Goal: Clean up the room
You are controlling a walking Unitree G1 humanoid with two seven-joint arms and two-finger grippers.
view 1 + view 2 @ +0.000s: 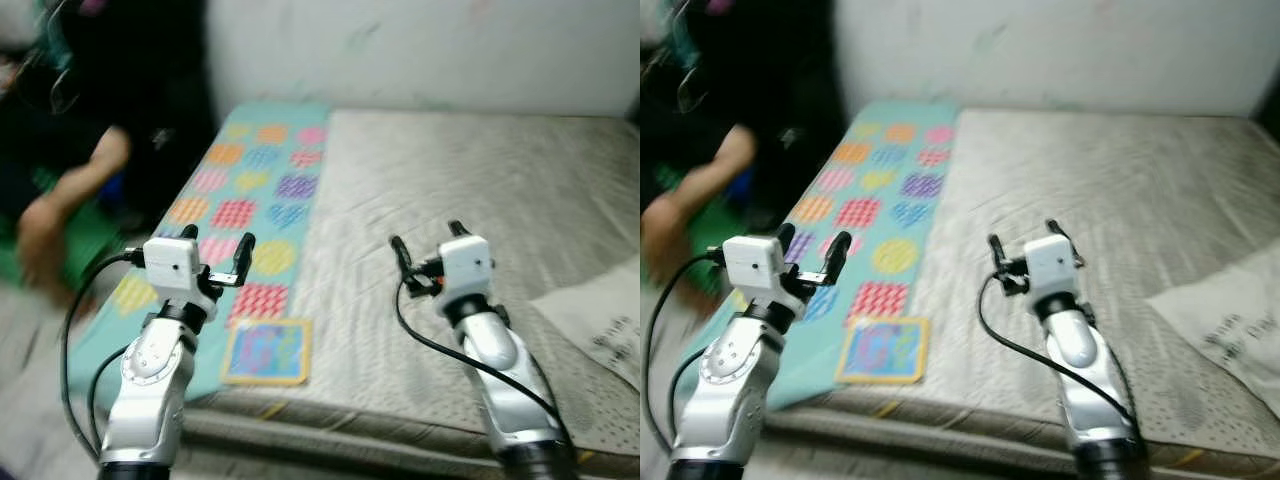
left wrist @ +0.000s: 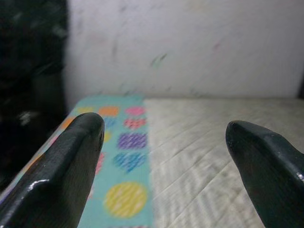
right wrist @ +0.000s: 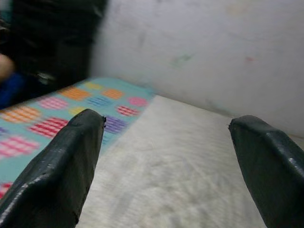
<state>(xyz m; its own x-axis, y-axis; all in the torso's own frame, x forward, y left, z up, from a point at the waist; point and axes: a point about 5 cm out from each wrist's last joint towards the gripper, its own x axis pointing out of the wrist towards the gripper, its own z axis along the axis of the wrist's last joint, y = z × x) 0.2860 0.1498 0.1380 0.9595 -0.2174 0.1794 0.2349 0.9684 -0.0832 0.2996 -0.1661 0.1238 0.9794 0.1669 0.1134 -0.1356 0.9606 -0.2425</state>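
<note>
**Q:** What lies nearest the robot, and how do its hands stand?

**A:** Both silver arms are raised over the near edge of the bed. The left hand (image 1: pixel 216 236) hovers above the mat with its two black fingers (image 2: pixel 61 166) spread apart and nothing between them. The right hand (image 1: pixel 428 236) hovers over the bare mattress, its fingers (image 3: pixel 57 166) likewise apart and empty.

**Q:** What is there to tidy?

**A:** Below and to the right of the left hand, a flat square picture book with a yellow border and blue cover (image 1: pixel 267 351) lies on the near end of a turquoise foam mat printed with coloured hearts and circles (image 1: pixel 262 190), which runs along the left side of the grey quilted mattress (image 1: pixel 470 180). At the right edge lies a white, crumpled printed sheet or bag (image 1: pixel 605 315).

**Q:** How would the square item handle?

**A:** Judged from its look, it is light, thin and fairly stiff. Lying flat on soft foam, it offers little for the fingers to close on from above; the near edge, by the mattress border, seems the best place to pinch. Its smooth cover may slip.

**Q:** And farther off?

**A:** A person in dark clothing (image 1: pixel 120 90), blurred, sits with bare legs showing at the far left beside the bed; a pale wall (image 1: pixel 420 50) closes the scene.
</note>
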